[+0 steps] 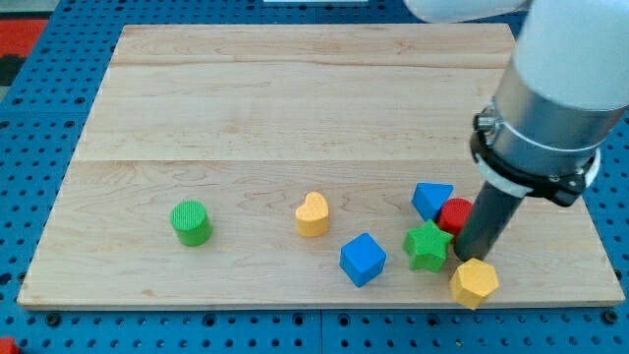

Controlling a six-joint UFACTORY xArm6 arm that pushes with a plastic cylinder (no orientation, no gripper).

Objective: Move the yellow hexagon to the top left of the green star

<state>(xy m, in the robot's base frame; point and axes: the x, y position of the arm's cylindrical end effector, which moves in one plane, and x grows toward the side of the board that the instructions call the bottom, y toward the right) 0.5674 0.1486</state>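
The yellow hexagon [475, 283] lies near the view's bottom right edge of the board. The green star [428, 246] sits just to its upper left. My tip [470, 258] stands between them, touching the hexagon's top and close to the star's right side. A red block [454, 212] is right above the star, partly hidden by the rod, and a blue triangular block [431, 200] is beside it to the left.
A blue cube [363, 260] lies left of the star. A yellow heart [313, 214] is further left, and a green cylinder [192, 222] is at the view's left. The wooden board [295, 98] rests on a blue pegboard.
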